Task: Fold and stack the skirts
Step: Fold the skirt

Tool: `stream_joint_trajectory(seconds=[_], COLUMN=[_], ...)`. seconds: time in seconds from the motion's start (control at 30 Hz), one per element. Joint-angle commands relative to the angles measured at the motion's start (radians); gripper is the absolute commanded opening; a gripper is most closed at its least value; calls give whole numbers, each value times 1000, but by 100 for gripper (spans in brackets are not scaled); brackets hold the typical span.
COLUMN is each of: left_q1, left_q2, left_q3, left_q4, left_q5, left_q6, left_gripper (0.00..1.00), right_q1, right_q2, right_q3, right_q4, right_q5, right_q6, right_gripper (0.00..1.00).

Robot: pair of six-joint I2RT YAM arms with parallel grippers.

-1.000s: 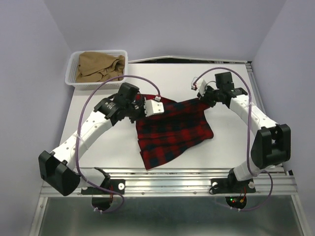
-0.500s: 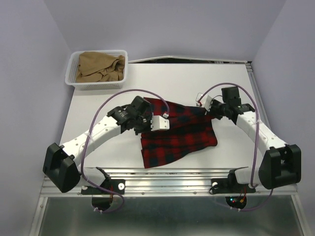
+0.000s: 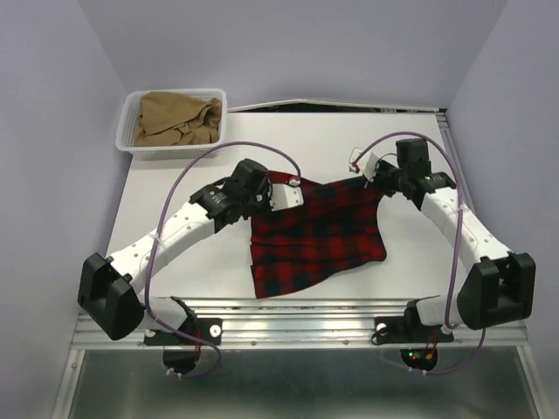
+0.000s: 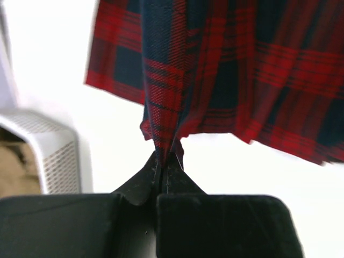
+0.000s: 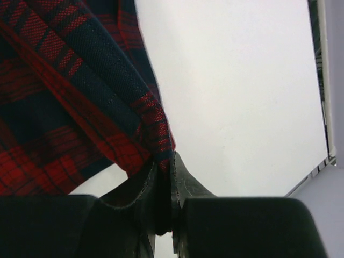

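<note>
Top view, plaid skirt (image 3: 319,231): red and dark, spread out in the middle of the table (image 3: 175,236), top edge pulled between the two grippers, hem near the front edge.
Top view, left gripper (image 3: 291,185): at the top left corner of the plaid skirt, pinching the cloth.
Top view, right gripper (image 3: 365,172): at the top right corner, pinching the cloth too.
Top view, tan skirt (image 3: 175,118): bunched up inside the basket (image 3: 125,144) at the far left corner, well apart from the plaid skirt.
Left wrist view, left gripper (image 4: 162,161): squeezed tight on a folded bit of the plaid skirt (image 4: 226,70) edge.
Left wrist view, plaid skirt: running in pleats up and away from the fingers, white table (image 4: 54,54) behind.
Left wrist view, basket (image 4: 54,156): at the left, with a bit of the tan skirt (image 4: 11,161) inside.
Right wrist view, right gripper (image 5: 166,166): clamped on a corner of the plaid skirt (image 5: 64,80).
Right wrist view, table (image 5: 242,80): white, its edge at the far right.
</note>
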Motion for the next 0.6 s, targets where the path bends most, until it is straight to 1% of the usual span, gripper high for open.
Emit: stream_joint_trajectory(seconds=[0.0, 0.1, 0.23, 0.27, 0.37, 0.4, 0.5, 0.57], left_q1=[27, 57, 77, 78, 80, 80, 80, 80], left_q2=[4, 7, -4, -14, -43, -78, -150, -166], left_q3=[97, 158, 192, 195, 178, 164, 77, 15], left_q4=[109, 169, 180, 154, 116, 87, 51, 22], left_q5=[-212, -274, -285, -257, -222, -193, -159, -141], left_q6=[-51, -82, -83, -73, -57, -36, 5, 21], left_gripper=[0, 0, 0, 0, 0, 0, 0, 0], right_q1=[-31, -31, -31, -31, -31, -31, -31, -31], right_q2=[59, 91, 125, 116, 55, 35, -49, -89], right_q3=[172, 255, 362, 365, 330, 315, 225, 117], right_q4=[27, 23, -83, -135, -204, -223, -290, -300], right_q5=[95, 95, 51, 23, -18, -26, -49, -43], right_q6=[45, 86, 80, 60, 32, 16, -32, -50], right_gripper=[1, 1, 1, 1, 1, 1, 1, 3])
